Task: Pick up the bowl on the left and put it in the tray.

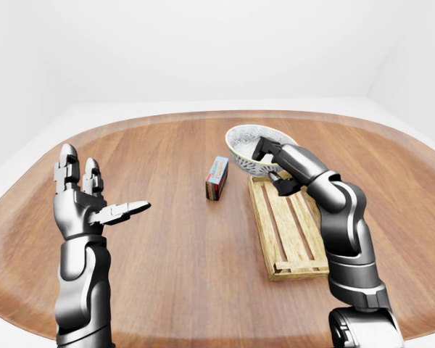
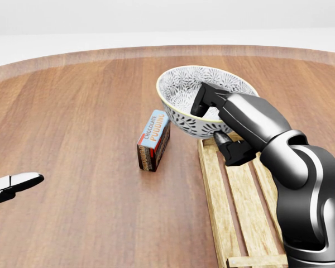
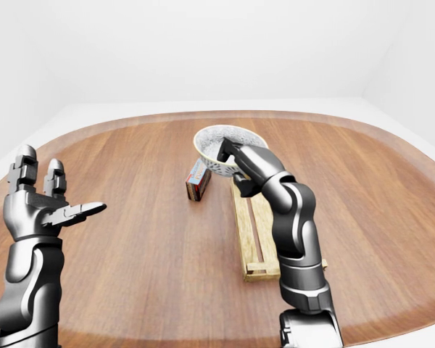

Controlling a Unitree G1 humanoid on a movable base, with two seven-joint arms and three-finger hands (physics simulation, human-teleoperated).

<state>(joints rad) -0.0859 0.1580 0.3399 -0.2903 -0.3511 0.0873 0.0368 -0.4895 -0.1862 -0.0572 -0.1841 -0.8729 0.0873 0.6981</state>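
A white bowl with a dark floral pattern point(image 2: 181, 95) hangs tilted in the air over the top end of the wooden slatted tray point(image 2: 211, 187), as seen in the head view. My right hand point(image 2: 216, 127) is shut on its rim, with fingers point(image 2: 202, 100) inside the bowl and the thumb under its right side. The arm hides the bowl's right wall and part of the tray. My left hand point(image 1: 94, 206) is raised at the left of the left-eye view, fingers spread and holding nothing.
A chocolate pudding box point(image 2: 154, 139) stands on its long edge just left of the tray and below the bowl. Everything rests on a large round wooden table point(image 2: 72, 111), whose rim curves across the top of the head view.
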